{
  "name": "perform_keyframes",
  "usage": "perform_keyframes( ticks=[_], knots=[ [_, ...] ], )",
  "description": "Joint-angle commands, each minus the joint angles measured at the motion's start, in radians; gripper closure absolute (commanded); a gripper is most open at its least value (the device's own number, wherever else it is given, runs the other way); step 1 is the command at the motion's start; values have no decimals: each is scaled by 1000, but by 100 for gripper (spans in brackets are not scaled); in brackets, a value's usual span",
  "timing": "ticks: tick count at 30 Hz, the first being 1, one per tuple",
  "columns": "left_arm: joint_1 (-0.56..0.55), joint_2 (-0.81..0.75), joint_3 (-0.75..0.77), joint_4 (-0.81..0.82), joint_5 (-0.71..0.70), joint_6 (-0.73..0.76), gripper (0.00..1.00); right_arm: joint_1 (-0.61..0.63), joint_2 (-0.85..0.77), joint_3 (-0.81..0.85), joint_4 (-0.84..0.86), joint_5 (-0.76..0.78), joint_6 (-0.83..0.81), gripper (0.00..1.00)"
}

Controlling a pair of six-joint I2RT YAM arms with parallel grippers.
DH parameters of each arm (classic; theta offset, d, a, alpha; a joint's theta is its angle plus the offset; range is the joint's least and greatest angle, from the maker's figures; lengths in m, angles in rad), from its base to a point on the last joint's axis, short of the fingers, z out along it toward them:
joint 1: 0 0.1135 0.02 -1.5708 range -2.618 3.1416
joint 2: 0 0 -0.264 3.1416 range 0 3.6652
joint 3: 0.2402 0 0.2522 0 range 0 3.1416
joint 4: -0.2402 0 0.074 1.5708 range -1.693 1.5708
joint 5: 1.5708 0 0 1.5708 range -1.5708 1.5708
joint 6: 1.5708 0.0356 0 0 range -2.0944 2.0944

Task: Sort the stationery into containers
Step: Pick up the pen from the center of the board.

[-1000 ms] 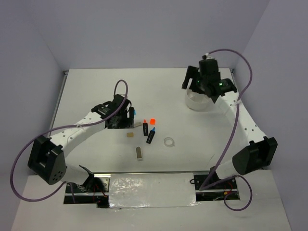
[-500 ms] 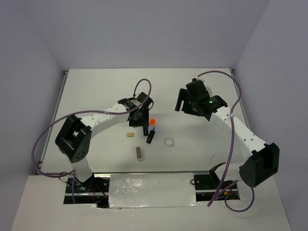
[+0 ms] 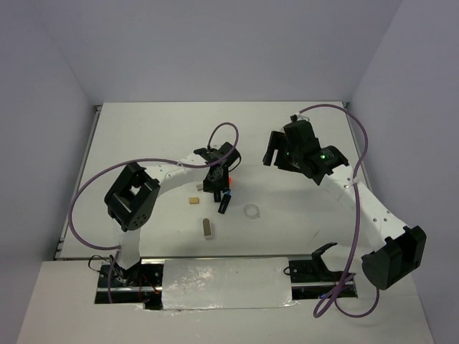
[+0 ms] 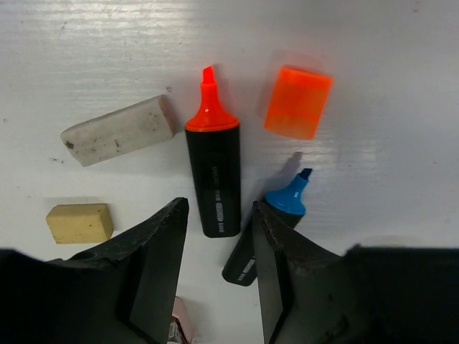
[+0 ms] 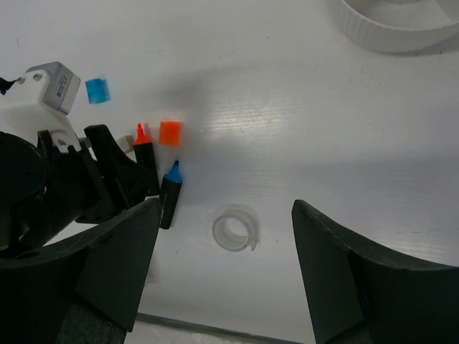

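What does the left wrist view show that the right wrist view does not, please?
Only the left wrist view shows the tan block. Only the right wrist view shows the clear tape ring, the small blue block and the rim of the white dish. Both show the orange-tipped marker, the blue-tipped marker and the loose orange cap.

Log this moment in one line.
left fingers astride orange marker, not yet clamped | right fingers open, empty | tape ring on table | orange cap off, beside marker tip
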Motion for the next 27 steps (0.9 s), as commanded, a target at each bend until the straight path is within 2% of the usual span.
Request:
perform_keyframes(
  ticks=[1,10,17,25,27],
  knots=[
    [0,3,-19,-23,-40,-46,47,-2,-24,5,-13,-9,-24,19],
    [0,12,-77,32,-36,-41,46,-2,-9,4,2,-49,-28,19],
    [0,26,-120,51,-16,-49,52,-2,-3,19,-5,-60,-33,19],
    [-1,-5,-197,117,26,-31,53,-2,-20,1,16,-92,-11,19],
    [-4,-20,-209,121,32,-21,72,-1,-23,-2,21,-100,-4,19]
  ],
)
